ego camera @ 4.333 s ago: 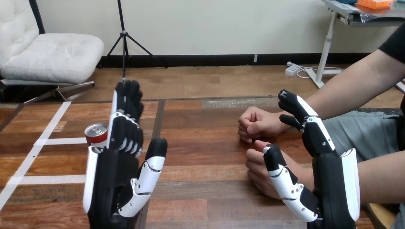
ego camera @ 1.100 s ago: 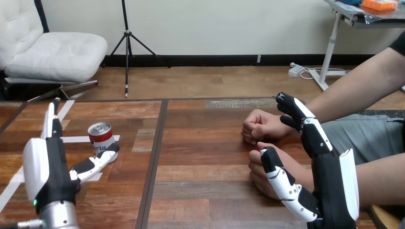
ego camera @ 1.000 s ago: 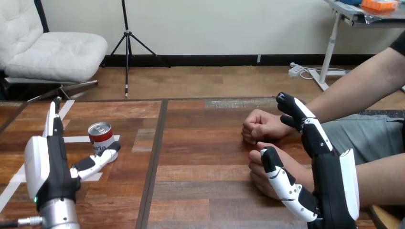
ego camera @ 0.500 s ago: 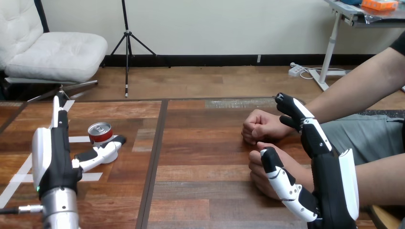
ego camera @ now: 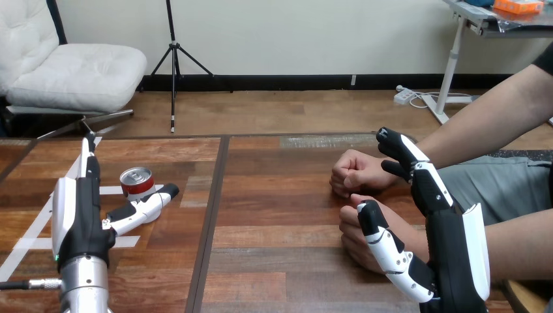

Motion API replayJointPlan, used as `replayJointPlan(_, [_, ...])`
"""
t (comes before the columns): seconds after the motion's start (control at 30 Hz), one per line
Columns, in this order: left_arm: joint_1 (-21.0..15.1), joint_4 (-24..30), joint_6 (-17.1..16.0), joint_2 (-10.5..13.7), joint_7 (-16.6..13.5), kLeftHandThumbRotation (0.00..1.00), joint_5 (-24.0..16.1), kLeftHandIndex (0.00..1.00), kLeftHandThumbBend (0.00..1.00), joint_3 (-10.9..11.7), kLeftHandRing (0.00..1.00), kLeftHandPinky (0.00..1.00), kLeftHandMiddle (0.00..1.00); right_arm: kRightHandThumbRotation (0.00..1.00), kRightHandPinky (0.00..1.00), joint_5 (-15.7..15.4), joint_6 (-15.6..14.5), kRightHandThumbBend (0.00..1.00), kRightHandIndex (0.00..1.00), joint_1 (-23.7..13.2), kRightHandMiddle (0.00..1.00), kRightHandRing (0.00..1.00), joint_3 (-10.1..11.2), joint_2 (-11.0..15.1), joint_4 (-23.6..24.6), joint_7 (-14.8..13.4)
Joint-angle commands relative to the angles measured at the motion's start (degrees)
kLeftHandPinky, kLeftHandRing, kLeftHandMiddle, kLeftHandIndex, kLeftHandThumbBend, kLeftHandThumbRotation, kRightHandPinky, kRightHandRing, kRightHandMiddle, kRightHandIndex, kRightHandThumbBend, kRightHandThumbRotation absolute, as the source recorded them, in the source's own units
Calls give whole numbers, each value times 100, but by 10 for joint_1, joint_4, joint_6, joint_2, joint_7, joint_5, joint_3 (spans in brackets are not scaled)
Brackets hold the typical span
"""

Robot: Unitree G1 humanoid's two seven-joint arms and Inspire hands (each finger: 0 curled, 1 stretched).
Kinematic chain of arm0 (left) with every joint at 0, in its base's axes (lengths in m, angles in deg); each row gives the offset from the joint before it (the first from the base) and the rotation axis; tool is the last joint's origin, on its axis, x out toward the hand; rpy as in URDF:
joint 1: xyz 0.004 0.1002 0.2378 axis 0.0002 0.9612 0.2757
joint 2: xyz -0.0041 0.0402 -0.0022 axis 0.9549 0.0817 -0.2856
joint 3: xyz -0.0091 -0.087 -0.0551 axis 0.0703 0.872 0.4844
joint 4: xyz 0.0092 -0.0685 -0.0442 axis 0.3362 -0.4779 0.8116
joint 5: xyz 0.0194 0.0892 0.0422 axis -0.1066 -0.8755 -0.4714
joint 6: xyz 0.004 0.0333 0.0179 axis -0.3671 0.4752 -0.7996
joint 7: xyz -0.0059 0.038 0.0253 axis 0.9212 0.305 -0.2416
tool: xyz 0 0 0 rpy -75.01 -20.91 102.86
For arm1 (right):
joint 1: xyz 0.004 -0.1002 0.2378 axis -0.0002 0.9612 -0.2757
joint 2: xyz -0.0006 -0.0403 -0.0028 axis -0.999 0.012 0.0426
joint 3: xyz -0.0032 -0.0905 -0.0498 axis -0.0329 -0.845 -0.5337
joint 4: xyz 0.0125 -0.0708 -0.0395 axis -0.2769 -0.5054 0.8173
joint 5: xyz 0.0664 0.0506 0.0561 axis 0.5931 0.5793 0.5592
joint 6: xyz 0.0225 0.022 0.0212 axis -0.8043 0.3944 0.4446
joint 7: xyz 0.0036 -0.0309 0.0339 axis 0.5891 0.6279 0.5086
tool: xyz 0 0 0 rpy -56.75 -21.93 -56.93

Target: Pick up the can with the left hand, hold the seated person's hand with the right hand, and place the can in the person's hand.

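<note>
Your left hand [ego camera: 81,208] at far left: fingers straight, thumb stretched along near side of can [ego camera: 137,183]. Can upright on table [ego camera: 274,195], left half. Person's nearer fist [ego camera: 352,238] right of centre. Your right hand [ego camera: 450,241] unclenched, thumb against that fist, grasping nothing.

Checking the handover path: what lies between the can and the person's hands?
Head view: the left robot hand, its thumb by the can, then bare table to the person's hands.

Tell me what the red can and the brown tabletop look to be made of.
The short red can looks like thin metal, likely aluminium: its silvery lid shines. The brown tabletop looks like wood planks, or wood-look laminate: grain streaks and seams show, with a slight sheen.
</note>
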Motion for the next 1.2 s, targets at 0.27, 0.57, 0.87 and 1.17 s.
replayJointPlan(0.27, [-42, 14, 21, 22, 20, 27, 10, 100, 90, -10, 99, 92, 100, 63, 80, -2, 4, 48, 85, -32, 86, 85, 8, -5, 14, -4])
replayJointPlan(0.57, [-47, 14, 39, 26, 34, 29, 11, 100, 89, -12, 99, 93, 100, 63, 80, -2, 4, 48, 85, -33, 86, 85, 8, -4, 12, -4])
replayJointPlan(0.87, [-54, 8, 48, 27, 42, 29, 15, 100, 88, -11, 100, 94, 100, 64, 79, -7, 1, 49, 85, -32, 86, 85, 9, -5, 14, -5])
replayJointPlan(1.17, [-63, -4, 56, 32, 37, 28, 6, 100, 87, -16, 99, 93, 100, 64, 79, 1, 4, 49, 85, -34, 86, 84, 6, -5, 11, -3])
